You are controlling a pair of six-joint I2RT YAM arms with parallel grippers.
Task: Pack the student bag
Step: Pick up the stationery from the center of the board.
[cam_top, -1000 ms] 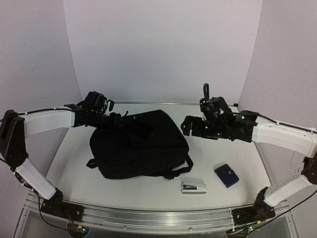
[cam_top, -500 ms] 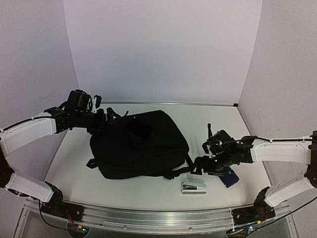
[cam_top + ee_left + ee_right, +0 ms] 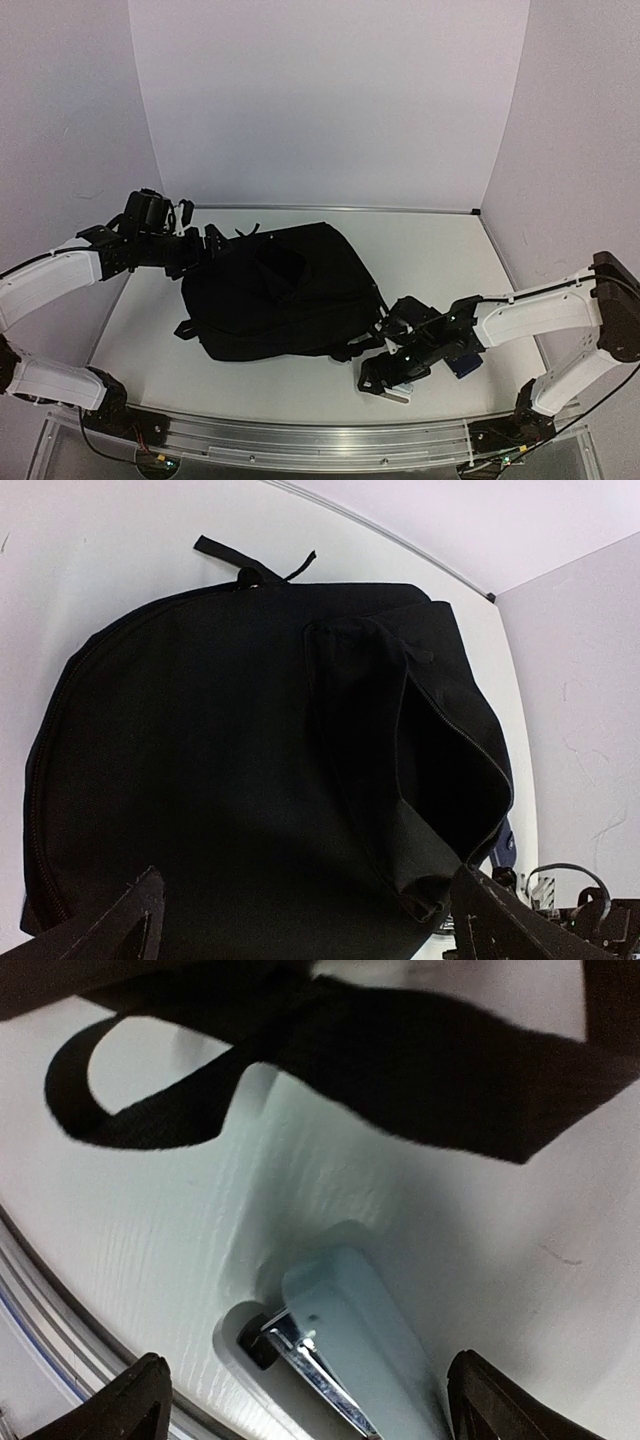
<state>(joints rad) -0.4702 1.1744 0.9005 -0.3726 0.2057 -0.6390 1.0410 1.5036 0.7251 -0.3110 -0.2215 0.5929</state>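
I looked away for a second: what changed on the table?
The right pincer swung down toward the near edge and now hovers open over the stapler. The left pincer opened and drew back left from the student bag. Bag and small blue item stayed put; the stapler shifted and turned slightly.

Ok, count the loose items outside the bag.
2: a pale stapler under the right hand; a dark blue item beside it, half behind that arm. Others may be hidden.

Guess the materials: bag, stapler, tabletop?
Bag: matte black woven fabric, likely nylon or polyester; it sags and creases, with a zipper along the pocket.
Stapler: pale smooth plastic shell over shiny chrome-like metal.
Tabletop: white, faintly grained, semi-matte; laminate or painted board, unclear.
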